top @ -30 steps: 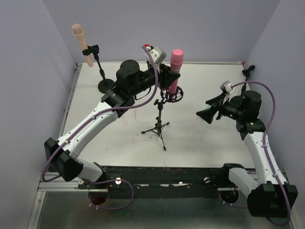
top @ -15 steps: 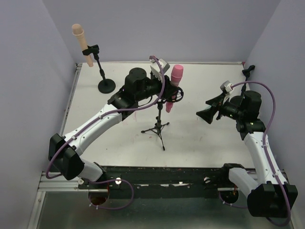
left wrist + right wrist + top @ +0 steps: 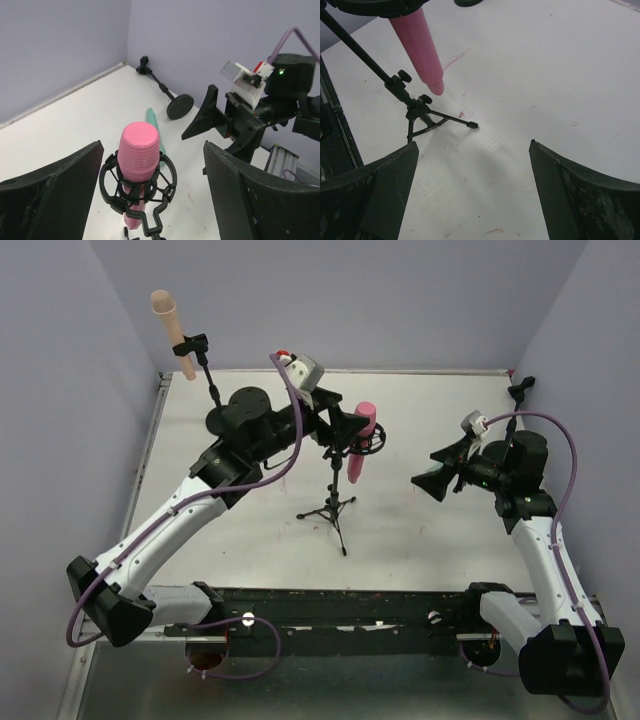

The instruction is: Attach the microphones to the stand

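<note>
Far left: peach-beige microphone [image 3: 168, 326] is clipped upright-tilted in the left stand [image 3: 209, 378], off the desk [image 3: 420, 540]. That one looks done.

Centre-left: left fingers [image 3: 344, 427] are spread wide, one on each side of the pink microphone [image 3: 139, 150], touching nothing and holding nothing.

Centre: pink microphone sits through the ring of the shock mount [image 3: 106, 176] on the tripod stand [image 3: 336, 502]. Its head is above the ring and its tail hangs below and tilted, clear of the desk. The ring carries it, so no grip seems needed. I judge it seated, though whether it is pushed fully home can't be told.

Right of centre: right fingers [image 3: 428, 468] are wide open and empty. They hover over bare desk, aimed at the tripod and well apart from it, so they look parked out of the left arm's way.

Right: teal microphone [image 3: 151, 120] lies flat on the desk beyond the pink one, near the round-base stand [image 3: 180, 106], whose clip is empty. This is the one left to mount. The right arm looks closest to it, and the low flat lie likely calls for a pinch from above.
</note>
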`<state>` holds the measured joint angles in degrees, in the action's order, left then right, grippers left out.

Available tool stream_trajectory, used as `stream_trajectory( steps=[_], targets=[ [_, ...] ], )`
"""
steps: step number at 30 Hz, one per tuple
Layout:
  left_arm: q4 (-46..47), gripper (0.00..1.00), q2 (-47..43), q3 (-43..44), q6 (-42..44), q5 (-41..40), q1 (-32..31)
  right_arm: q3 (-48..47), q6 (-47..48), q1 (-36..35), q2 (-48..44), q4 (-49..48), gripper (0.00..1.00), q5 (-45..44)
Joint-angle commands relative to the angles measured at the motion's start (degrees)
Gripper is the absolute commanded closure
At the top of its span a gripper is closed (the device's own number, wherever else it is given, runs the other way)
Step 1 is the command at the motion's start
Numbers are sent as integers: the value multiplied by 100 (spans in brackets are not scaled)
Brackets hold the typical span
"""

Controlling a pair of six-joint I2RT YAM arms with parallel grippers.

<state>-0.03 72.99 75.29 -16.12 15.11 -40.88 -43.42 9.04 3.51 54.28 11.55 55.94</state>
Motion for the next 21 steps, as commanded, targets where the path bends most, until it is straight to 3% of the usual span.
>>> stream_trajectory(
  steps=[1,5,11,15,21],
  targets=[
    [222,9,-618,-250,275,-184,10,70,256,45,-32,31,0,285],
    [460,2,-1286,-1022,276,-254,71,140,379,45,-41,84,0,365],
    [969,2,-2498,-2753,-303,-527,256,343,511,53,3,58,0,566],
    [1469,2,-3140,-3791,-217,-343,283,378,573,53,47,58,0,672],
    [3182,2,-3011,-5163,100,-8,283,501,704,53,56,14,0,813]
  ],
)
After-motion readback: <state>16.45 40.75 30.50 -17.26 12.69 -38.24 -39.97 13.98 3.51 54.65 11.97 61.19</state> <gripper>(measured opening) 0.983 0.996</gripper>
